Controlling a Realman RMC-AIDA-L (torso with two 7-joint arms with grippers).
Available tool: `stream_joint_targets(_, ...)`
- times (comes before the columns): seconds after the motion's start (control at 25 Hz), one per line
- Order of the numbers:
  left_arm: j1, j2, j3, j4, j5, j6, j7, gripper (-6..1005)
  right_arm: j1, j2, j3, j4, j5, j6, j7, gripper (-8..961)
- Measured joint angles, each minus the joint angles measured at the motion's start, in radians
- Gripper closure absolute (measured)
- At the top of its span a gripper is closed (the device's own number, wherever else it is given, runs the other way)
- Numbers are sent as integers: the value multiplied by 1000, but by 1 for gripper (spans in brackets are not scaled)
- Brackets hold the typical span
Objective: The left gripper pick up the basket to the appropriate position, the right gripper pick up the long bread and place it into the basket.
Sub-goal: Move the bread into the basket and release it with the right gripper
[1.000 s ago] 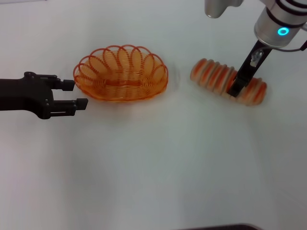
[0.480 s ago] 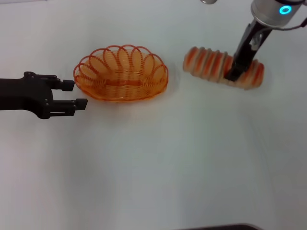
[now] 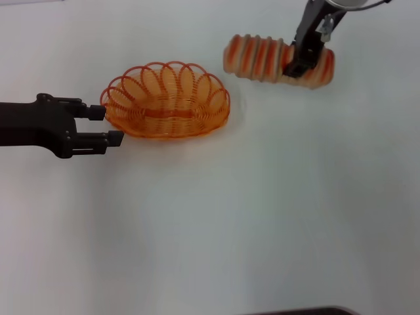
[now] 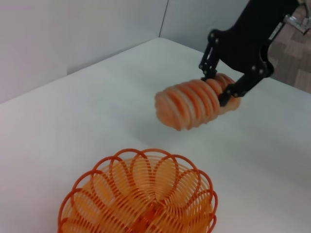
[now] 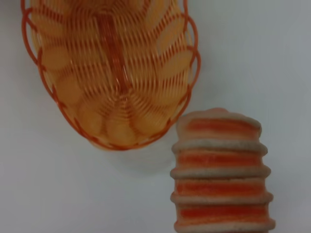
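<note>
The bread (image 3: 278, 60) is clamped by the right gripper (image 3: 296, 64) near its right end, off centre, so most of the loaf sticks out toward the basket (image 3: 165, 100). In the left wrist view the loaf (image 4: 197, 104) is seen lifted off the table (image 3: 262, 216), with its shadow below and the 2 fingers pinched across its ridges. It hangs beyond and to the right of the basket, not over it yet. The basket sits on the table, empty. The left gripper (image 3: 105, 126) is spread, with 1 finger at the rim's left end and the other just beside it; nothing is gripped. Likely reason for that pose: the rim is to be steadied or taken before the drop. Judged next need: the loaf carried over the basket and aligned with its long axis, since the fit is tight.
</note>
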Motion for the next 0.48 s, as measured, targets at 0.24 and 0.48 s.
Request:
stream_joint_targets(0.24, -1, 1, -7, 5, -4, 8, -4, 358, 24, 6, -4, -2, 0, 28, -39, 570)
stream_joint_targets(0.48, 2, 7, -8, 18, 0, 28, -16, 358, 43, 12, -9, -3, 2, 71, -70, 574)
